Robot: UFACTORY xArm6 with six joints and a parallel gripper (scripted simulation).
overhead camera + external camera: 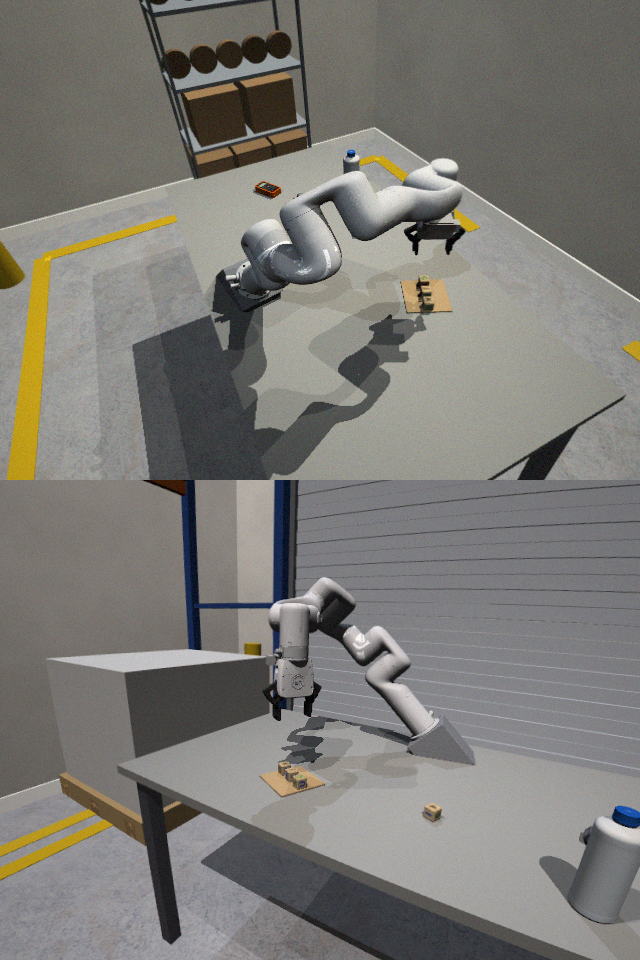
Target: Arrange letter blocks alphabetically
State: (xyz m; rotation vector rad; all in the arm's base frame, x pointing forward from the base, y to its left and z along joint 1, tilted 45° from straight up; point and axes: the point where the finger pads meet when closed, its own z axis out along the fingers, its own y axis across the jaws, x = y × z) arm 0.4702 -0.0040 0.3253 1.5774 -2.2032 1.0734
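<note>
A tan mat (426,295) (291,782) lies on the grey table. Three small tan blocks (425,292) stand on it, close together in a straight row (292,775). Their top letters are too small to read. A fourth block (432,812) sits alone on the table, well off the mat; in the top view the arm hides it. My gripper (433,244) (291,709) is open and empty. It hangs well above the table, over the mat.
A white bottle with a blue cap (351,161) (607,863) stands near the table's far side from the mat. An orange device (267,189) lies on the table behind my base. A large grey box (155,707) stands beside the table.
</note>
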